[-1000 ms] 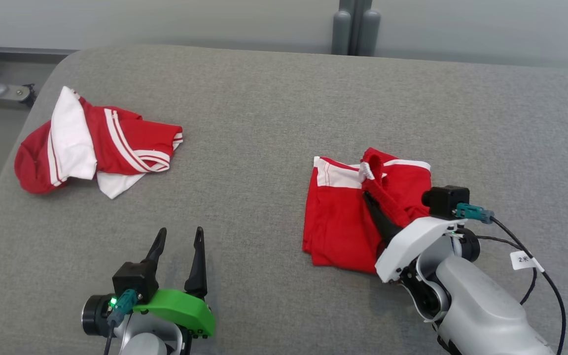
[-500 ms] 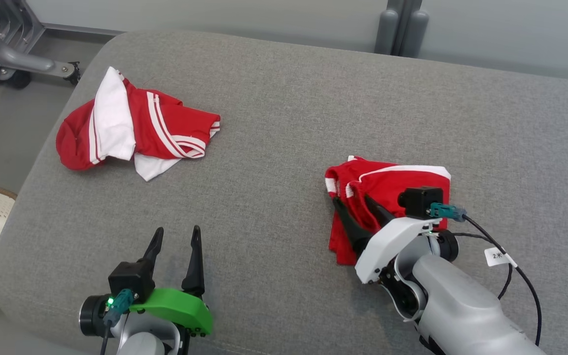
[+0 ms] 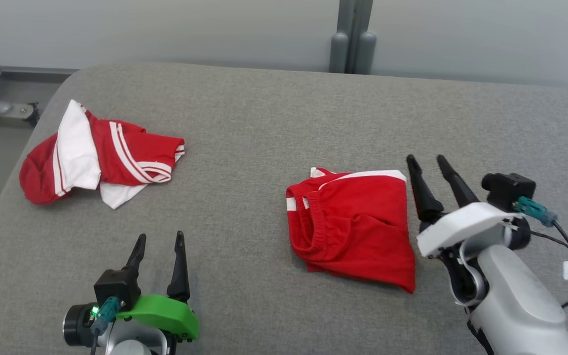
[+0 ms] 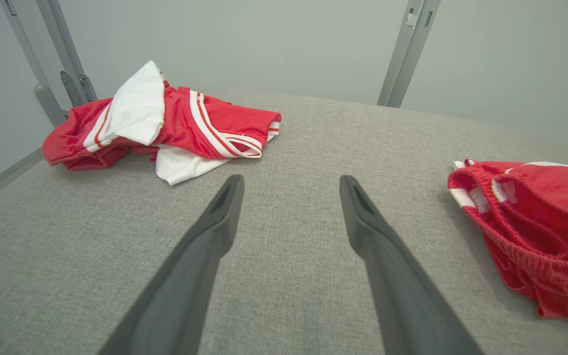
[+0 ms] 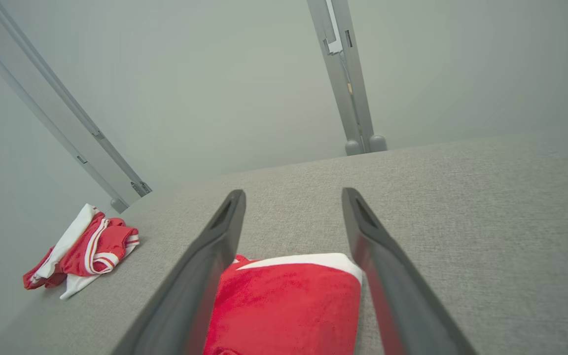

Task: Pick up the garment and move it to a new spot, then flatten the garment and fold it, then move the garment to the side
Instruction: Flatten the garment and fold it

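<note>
With right gripper (image 3: 425,159) and left gripper (image 3: 160,235) both spread empty, the folded red shorts (image 3: 358,222) could be undone if snagged sideways

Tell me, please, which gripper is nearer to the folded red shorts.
Right. The right gripper stands open just beside the right edge of the folded red shorts, holding nothing. The left gripper is open well off to their left, closer to the robot.
</note>
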{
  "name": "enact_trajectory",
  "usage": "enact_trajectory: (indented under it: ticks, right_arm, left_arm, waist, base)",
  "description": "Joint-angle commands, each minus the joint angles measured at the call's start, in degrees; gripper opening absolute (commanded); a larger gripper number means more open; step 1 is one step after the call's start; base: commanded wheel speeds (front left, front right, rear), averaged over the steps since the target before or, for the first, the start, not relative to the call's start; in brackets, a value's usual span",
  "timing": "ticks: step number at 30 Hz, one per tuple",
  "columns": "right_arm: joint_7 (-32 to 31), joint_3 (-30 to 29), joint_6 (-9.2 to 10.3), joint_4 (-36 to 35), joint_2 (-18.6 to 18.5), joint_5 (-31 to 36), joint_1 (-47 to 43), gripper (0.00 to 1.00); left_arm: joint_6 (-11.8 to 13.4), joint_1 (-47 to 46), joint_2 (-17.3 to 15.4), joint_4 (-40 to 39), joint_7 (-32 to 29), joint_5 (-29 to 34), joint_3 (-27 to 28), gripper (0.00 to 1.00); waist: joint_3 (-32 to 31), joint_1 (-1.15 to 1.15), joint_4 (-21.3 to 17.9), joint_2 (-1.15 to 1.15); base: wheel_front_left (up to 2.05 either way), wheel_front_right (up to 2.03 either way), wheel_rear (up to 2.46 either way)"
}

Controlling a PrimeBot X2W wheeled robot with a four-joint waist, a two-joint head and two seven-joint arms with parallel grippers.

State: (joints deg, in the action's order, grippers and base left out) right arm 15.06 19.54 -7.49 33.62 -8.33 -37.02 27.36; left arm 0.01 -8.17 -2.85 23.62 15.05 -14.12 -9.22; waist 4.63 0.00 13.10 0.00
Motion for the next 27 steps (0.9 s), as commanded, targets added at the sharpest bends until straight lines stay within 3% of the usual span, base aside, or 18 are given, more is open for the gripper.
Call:
enact_trajectory:
  ticks: [1,5,9,16,27]
  right_arm:
    - [0.1,-4.5,0.01,-1.9,0.0,3.6,-3.1,1.0]
    - [0.1,-13.4,0.01,-7.3,0.5,14.7,-8.3,1.0]
    - [0.1,-17.7,0.0,-10.7,2.6,22.1,-12.1,1.0]
    - [0.1,-19.9,0.01,-13.3,4.3,25.8,-16.9,1.0]
    - [0.1,-19.6,0.01,-13.3,4.9,27.2,-20.3,1.0]
  left_arm:
    - [-0.2,1.0,-0.2,-0.4,0.2,0.7,0.7,1.0]
    - [-0.1,1.8,-0.1,-0.8,0.2,1.4,1.8,1.0]
    - [0.2,2.4,-0.2,-1.4,0.2,2.1,3.4,1.0]
    - [0.3,4.1,-0.2,-1.5,0.2,2.6,5.9,1.0]
    - [-0.6,5.8,-0.2,-1.2,0.2,4.2,7.5,1.0]
  waist:
    - [-2.5,0.0,-3.3,0.0]
    - [-3.2,0.0,-6.2,0.0]
    - [-3.6,0.0,-9.0,0.0]
    - [-4.9,0.0,-12.4,0.0]
    - [-6.1,0.0,-12.7,0.0]
  base:
    - [0.0,0.0,0.0]
    - [0.0,0.0,0.0]
    - [0.0,0.0,0.0]
    - [0.0,0.0,0.0]
    - [0.0,0.0,0.0]
